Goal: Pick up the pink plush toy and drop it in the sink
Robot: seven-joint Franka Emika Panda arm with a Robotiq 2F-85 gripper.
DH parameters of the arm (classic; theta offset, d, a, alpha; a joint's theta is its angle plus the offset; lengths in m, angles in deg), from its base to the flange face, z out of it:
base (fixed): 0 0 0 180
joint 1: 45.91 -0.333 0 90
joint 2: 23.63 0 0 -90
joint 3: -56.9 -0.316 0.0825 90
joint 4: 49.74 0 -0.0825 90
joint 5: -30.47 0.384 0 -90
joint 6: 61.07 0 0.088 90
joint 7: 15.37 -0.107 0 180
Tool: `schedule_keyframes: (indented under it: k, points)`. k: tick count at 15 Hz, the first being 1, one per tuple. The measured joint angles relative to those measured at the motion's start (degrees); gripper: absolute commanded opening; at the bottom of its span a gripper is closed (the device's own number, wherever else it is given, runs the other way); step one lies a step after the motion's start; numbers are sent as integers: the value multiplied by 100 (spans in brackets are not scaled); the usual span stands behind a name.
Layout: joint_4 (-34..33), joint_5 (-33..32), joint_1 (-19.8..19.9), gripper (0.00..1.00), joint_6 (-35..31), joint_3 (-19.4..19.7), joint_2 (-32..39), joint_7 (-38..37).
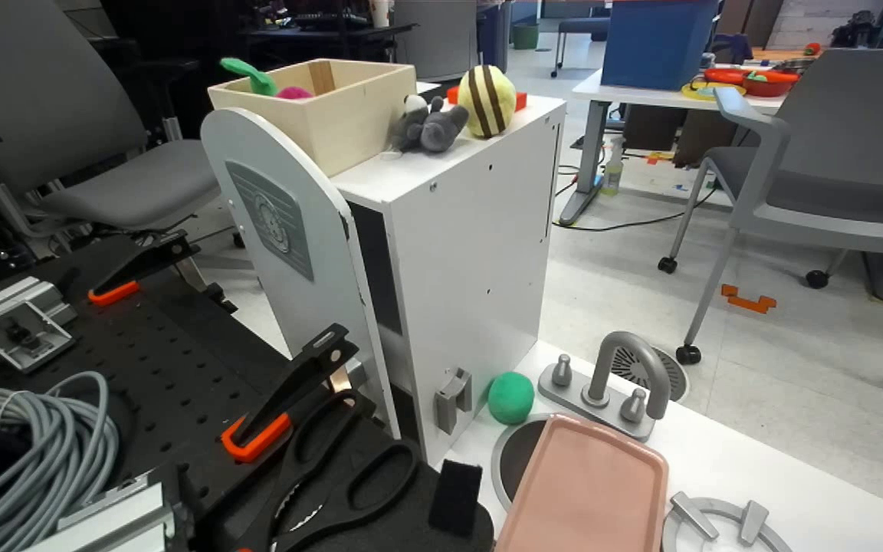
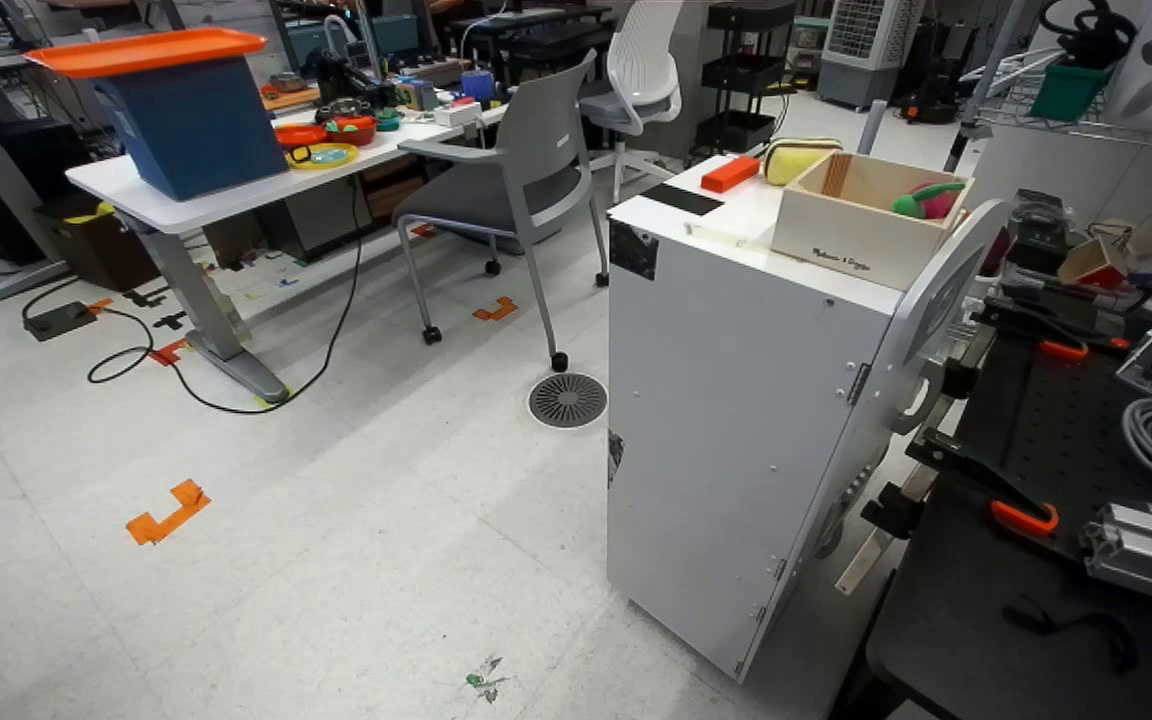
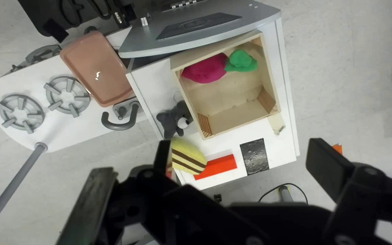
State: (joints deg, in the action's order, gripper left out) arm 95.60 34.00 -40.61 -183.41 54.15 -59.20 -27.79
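Note:
The pink plush toy [image 3: 205,69] with its green part lies in a pale wooden open box, against one wall, in the wrist view. Parts of it show above the box walls in both exterior views [image 1: 293,93] [image 2: 936,204]. The sink [image 1: 519,458] is a round dark basin beside a grey faucet, mostly covered by a flat pink tray [image 1: 587,491]. In the wrist view the tray [image 3: 97,68] hides it. My gripper [image 3: 241,154] is open and empty, with its fingers wide apart above the cabinet top, offset from the toy. It is out of both exterior views.
The wooden box [image 1: 365,115] stands on a tall white cabinet [image 1: 480,230]. Beside it are a grey plush [image 3: 172,120], a yellow striped plush [image 3: 187,156] and a red block [image 3: 218,166]. The cabinet door [image 1: 288,222] rises next to the box. A green ball [image 1: 510,398] sits by the faucet [image 1: 625,349].

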Motion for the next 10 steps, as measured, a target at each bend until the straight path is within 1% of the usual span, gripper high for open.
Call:
schedule_keyframes:
  k: [4, 10]
  points:
    - [-9, 0, 66, 100, -49, 1, 187, -146]
    - [-33, 0, 50, 100, -407, 0, 762, -143]
